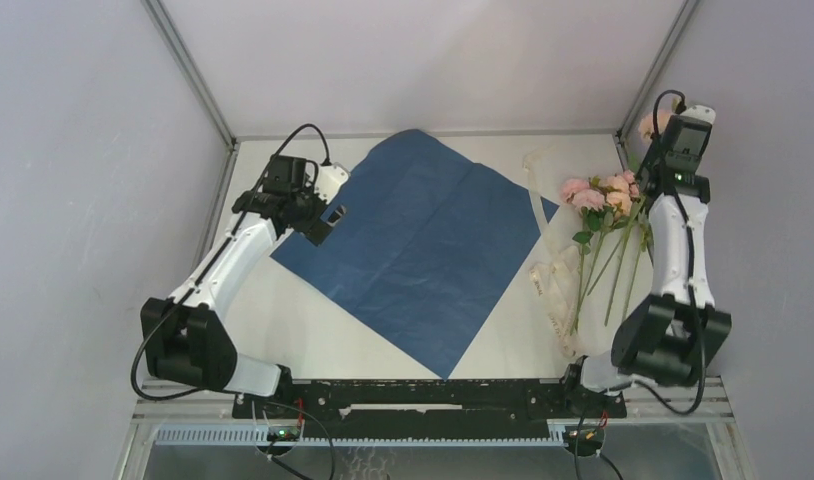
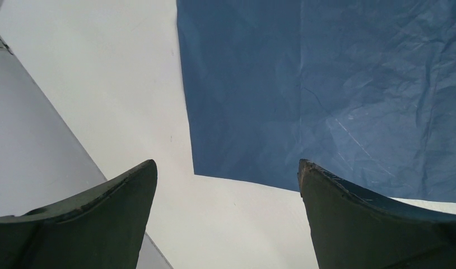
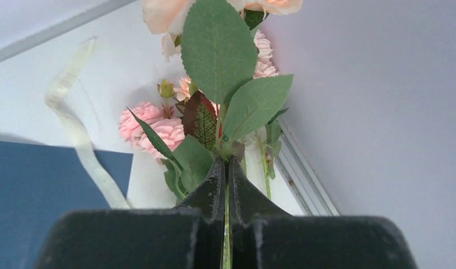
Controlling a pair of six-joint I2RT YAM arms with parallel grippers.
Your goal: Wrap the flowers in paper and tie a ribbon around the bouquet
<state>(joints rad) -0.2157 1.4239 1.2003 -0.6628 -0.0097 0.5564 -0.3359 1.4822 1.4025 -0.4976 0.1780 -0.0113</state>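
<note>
Navy paper lies flat in the middle of the surface. The left hand hovers spread wide over its left corner. The right hand pinches a green stem of the flowers, at the right beside the cream ribbon.

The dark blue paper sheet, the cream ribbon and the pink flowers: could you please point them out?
dark blue paper sheet [image 1: 423, 240], top external view, middle of the sheet.
cream ribbon [image 3: 83, 147], right wrist view, middle of the strip.
pink flowers [image 1: 587, 199], top external view, on a bloom.
</note>
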